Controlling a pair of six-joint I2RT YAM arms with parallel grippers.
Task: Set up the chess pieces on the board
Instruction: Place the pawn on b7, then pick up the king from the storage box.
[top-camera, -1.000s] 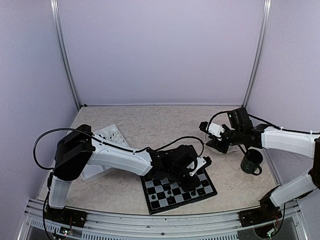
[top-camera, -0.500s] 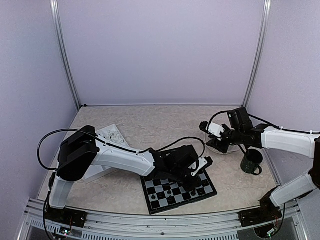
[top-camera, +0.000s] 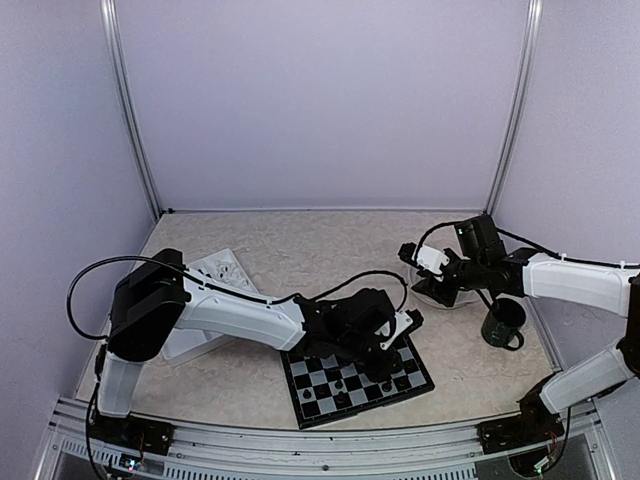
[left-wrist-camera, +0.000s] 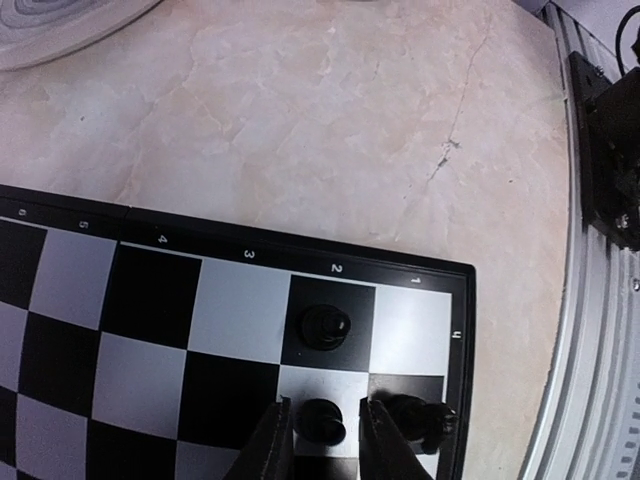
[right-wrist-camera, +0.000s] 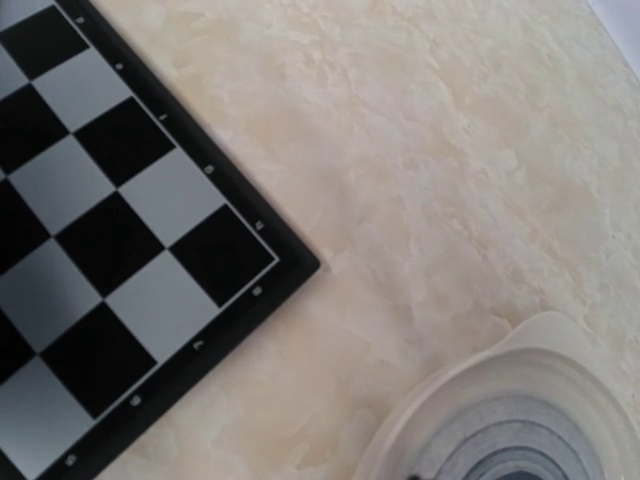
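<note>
Two arms show from above: the left gripper (top-camera: 385, 361) is low over the board (top-camera: 318, 403), and the right gripper (top-camera: 437, 284) hangs well to the board's right, near a dark mug (top-camera: 503, 325). At the left wrist, the jaws stand slightly spread either side of a black chess piece (left-wrist-camera: 320, 421) on a pale square in the board's corner, seemingly not quite touching it, with two other black pieces (left-wrist-camera: 325, 327) close by. The right wrist shows only a board corner, the surface (right-wrist-camera: 450, 150) and a round plate (right-wrist-camera: 500, 352), so I cannot tell how those jaws stand.
</note>
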